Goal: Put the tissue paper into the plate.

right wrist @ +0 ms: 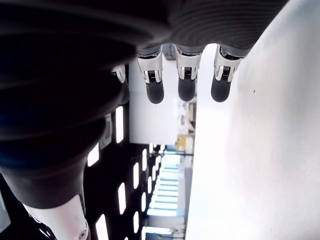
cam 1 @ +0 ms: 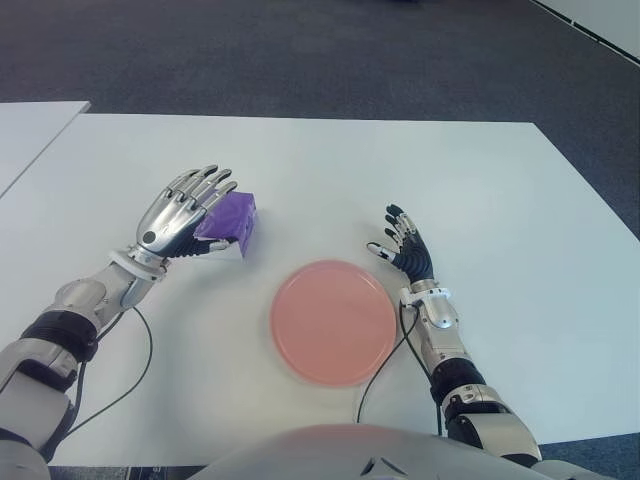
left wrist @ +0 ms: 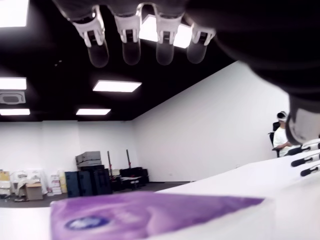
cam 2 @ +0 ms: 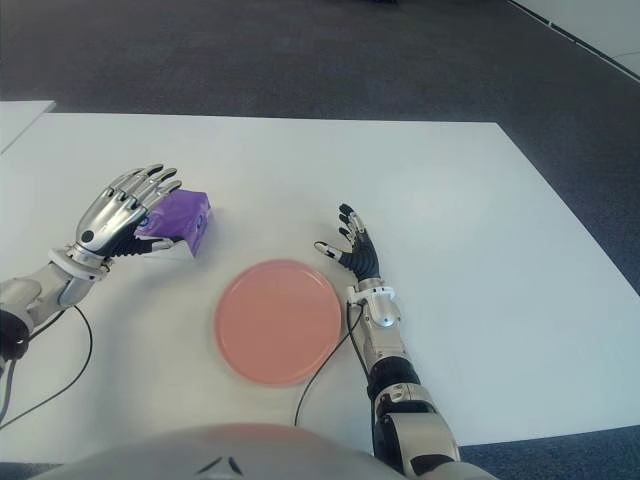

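Now | left hand [cam 1: 180,218] fingers spread over tissue pack [cam 1: 230,222] | right hand [cam 1: 405,250] fingers spread beside plate [cam 1: 333,322]

A robot test bench in an open office or lab hall

A plain white surface [cam 1: 300,160] stands on dark grey carpet [cam 1: 300,50], seen across the top of the frame. The left wrist view shows a black ceiling with panel lights [left wrist: 116,86], white walls, stacked equipment cases [left wrist: 90,180] at lower left, and a seated person [left wrist: 282,137] at right.
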`<action>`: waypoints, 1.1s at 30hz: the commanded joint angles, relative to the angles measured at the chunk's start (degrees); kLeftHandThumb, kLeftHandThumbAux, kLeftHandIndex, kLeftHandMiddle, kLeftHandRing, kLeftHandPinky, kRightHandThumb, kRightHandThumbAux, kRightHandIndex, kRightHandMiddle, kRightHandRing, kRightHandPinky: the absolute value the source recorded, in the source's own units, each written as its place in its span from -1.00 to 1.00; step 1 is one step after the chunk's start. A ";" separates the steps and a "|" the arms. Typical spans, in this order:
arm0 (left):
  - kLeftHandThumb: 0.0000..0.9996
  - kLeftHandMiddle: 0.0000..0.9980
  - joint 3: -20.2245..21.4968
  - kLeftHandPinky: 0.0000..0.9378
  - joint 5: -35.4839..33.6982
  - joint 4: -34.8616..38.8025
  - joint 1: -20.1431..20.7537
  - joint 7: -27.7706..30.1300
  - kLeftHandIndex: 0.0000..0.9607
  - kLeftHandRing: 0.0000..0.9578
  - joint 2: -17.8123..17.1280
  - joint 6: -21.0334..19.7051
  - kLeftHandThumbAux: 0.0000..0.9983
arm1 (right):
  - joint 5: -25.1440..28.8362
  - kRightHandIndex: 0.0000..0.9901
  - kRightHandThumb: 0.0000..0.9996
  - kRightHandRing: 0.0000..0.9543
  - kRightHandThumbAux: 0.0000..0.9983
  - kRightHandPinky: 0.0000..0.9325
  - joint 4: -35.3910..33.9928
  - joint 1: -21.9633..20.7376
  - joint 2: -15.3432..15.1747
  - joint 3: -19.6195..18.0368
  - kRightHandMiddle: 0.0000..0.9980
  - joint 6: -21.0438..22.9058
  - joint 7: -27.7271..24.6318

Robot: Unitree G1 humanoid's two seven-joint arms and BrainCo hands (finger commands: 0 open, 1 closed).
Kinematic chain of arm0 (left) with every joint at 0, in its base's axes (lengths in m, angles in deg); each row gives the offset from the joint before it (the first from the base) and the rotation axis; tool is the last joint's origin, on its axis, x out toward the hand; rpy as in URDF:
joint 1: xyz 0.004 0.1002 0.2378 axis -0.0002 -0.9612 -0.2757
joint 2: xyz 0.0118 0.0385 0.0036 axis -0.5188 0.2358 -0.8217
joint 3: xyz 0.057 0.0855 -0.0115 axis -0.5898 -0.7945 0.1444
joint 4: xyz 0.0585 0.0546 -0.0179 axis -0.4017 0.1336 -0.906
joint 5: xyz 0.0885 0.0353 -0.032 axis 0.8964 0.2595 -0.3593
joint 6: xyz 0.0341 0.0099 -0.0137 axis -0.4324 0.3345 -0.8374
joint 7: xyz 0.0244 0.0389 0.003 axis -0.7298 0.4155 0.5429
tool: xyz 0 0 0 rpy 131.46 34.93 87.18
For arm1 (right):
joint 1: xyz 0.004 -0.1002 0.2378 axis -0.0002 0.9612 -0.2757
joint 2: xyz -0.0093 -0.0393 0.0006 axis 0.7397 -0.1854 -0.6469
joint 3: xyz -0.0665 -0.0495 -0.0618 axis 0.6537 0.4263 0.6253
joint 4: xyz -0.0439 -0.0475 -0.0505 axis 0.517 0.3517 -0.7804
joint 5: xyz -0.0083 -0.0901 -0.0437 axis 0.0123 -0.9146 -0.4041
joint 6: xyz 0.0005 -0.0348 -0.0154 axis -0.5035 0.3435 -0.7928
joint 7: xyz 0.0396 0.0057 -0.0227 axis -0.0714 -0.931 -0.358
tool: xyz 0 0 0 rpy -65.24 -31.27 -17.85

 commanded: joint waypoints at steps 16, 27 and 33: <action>0.59 0.02 -7.05 0.01 4.19 -23.38 9.94 -26.64 0.12 0.04 14.12 -7.02 0.01 | -0.66 -1.00 -1.00 -1.00 0.55 -1.00 5.73 6.59 0.04 0.20 -1.00 4.21 0.64; 0.02 -0.67 -9.26 -0.75 2.53 -26.03 11.36 -11.93 -0.44 -0.73 12.64 -4.96 0.09 | -0.17 -1.00 -1.00 -1.00 0.54 -1.00 5.62 6.74 0.25 -0.06 -1.00 3.91 0.53; -0.28 -0.97 -9.75 -0.97 1.96 -25.95 13.00 -4.99 -0.93 -0.97 10.63 -3.91 -0.36 | -0.40 -1.00 -1.00 -1.00 0.56 -1.00 5.56 7.04 0.45 0.11 -1.00 3.46 0.62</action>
